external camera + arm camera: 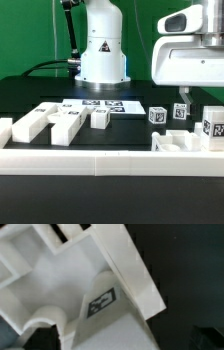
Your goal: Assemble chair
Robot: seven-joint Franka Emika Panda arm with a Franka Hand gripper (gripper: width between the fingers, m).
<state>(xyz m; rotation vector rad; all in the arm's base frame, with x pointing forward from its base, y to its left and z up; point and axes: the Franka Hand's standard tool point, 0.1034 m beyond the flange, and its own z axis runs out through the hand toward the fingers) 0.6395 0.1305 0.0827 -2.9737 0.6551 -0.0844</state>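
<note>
The chair is in loose white tagged parts on the black table. Three blocky pieces (64,122) lie at the exterior view's left. Small tagged blocks (157,115) and a larger one (213,126) stand at its right, behind a flat framed part (178,141). My gripper (185,98) hangs just above a tagged block (180,112) there; only one thin light grey finger shows, but it is open. The wrist view is filled by a white ribbed chair part (120,274) carrying a square tag (100,301), very close below. My black fingertips show at its bottom left and bottom right.
A long low white rail (100,160) runs along the table's front. The marker board (103,103) lies in front of the arm's white base (102,50). Black cables trail behind at the exterior view's left.
</note>
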